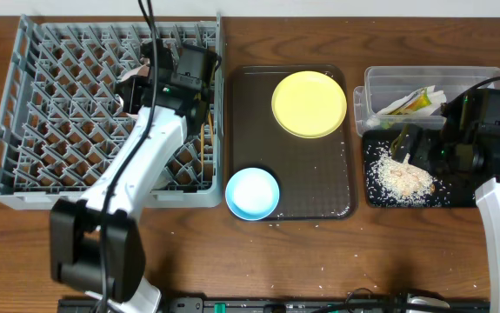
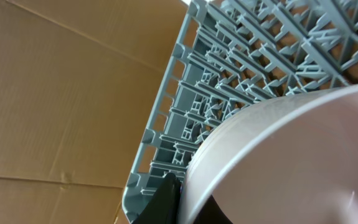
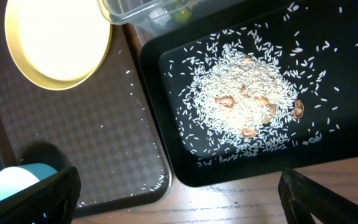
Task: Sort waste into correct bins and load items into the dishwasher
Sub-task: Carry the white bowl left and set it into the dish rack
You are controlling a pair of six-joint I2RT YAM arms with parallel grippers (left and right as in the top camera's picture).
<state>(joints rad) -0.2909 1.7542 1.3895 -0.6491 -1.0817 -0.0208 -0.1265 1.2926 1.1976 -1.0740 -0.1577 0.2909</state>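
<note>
My left gripper (image 1: 145, 80) is over the grey dish rack (image 1: 32, 104), the dishwasher, shut on the rim of a white bowl (image 1: 131, 89). In the left wrist view the black fingers (image 2: 180, 198) pinch the bowl's rim (image 2: 278, 162) above the rack's pegs (image 2: 228, 81). My right gripper (image 1: 410, 143) hangs open and empty (image 3: 179, 208) over the black tray (image 1: 373, 193), which holds the rice scraps (image 1: 403, 178) (image 3: 244, 102). The clear tub (image 1: 380, 80) holds white paper and the wrapper (image 1: 416, 101). The yellow plate (image 1: 309, 104) and the light blue bowl (image 1: 252, 193) are on the brown tray. The cup is not seen; the chopsticks are at the right side of the rack.
The dark brown serving tray (image 1: 302, 178) lies between the rack and the bins, with stray rice grains on it (image 3: 104, 124). The blue bowl overhangs its front left corner. Bare wood table runs along the front (image 1: 319, 261).
</note>
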